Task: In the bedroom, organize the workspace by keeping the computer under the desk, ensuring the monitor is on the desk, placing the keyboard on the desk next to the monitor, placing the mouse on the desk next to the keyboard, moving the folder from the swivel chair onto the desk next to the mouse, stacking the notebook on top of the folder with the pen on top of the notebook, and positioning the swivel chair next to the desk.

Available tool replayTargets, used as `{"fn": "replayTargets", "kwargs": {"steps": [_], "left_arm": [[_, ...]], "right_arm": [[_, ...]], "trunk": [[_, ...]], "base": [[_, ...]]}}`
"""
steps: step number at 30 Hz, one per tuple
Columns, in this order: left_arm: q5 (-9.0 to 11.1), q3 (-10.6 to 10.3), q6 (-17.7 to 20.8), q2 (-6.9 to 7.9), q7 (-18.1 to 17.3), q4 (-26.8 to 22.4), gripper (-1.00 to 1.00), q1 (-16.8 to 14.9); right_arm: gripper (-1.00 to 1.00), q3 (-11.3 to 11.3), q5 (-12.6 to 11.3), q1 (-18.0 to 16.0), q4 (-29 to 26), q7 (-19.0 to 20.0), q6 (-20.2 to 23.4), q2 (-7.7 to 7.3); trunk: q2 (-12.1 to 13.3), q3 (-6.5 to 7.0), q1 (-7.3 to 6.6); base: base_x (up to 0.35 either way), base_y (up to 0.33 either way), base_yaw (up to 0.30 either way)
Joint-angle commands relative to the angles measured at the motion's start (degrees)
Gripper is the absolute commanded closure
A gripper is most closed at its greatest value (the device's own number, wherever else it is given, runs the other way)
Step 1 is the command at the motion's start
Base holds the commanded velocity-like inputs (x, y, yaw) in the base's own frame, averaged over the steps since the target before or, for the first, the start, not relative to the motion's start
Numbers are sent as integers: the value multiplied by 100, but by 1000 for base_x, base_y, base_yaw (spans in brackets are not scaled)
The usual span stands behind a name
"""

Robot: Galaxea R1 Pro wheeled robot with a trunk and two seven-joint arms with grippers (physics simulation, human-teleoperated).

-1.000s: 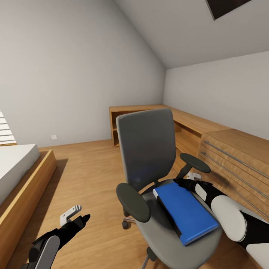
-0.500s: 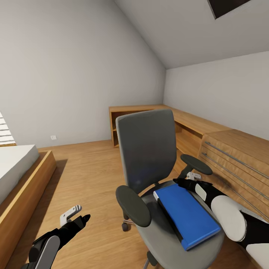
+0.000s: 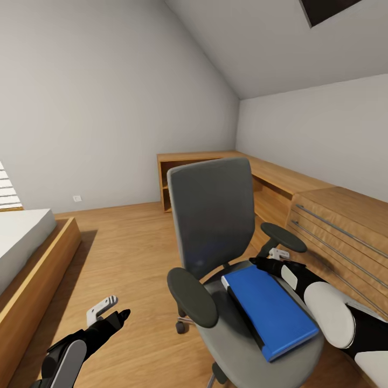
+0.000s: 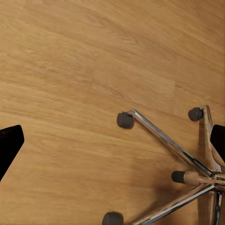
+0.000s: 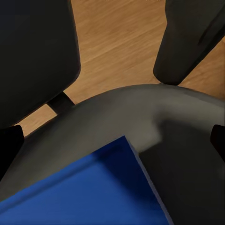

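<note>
In the head view, a blue folder (image 3: 269, 310) is seen lying flat on the seat of the grey chair (image 3: 213, 215). The right end effector (image 3: 268, 262) is held just past the folder's far corner, below the chair's armrest (image 3: 282, 237). The left end effector (image 3: 110, 312) is held above the floor (image 3: 129, 242), well apart from the chair. A wooden desk (image 3: 280, 178) is set along the wall behind the chair, and a bed (image 3: 21, 242) is seen opposite it.

In the left wrist view, the chair's wheeled base (image 4: 187, 164) is shown on the floor, with the fingertips (image 4: 8, 143) spread wide.

In the right wrist view, the folder (image 5: 89, 192) is framed between widely parted fingertips (image 5: 9, 145), nothing being gripped.
</note>
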Motion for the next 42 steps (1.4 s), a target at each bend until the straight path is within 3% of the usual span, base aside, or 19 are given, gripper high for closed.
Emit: {"fn": "replayTargets", "kwargs": {"steps": [1, 42], "left_arm": [[61, 0, 17, 1, 51, -5, -100, -3], [64, -9, 19, 1, 53, 114, -100, -6]], "right_arm": [[-100, -49, 60, -2, -11, 28, 33, 2], [-100, -42, 53, -2, -11, 28, 27, 28]], "trunk": [[-3, -6, -1], [-3, -6, -1]], "base": [[55, 56, 0], [11, 11, 0]]}}
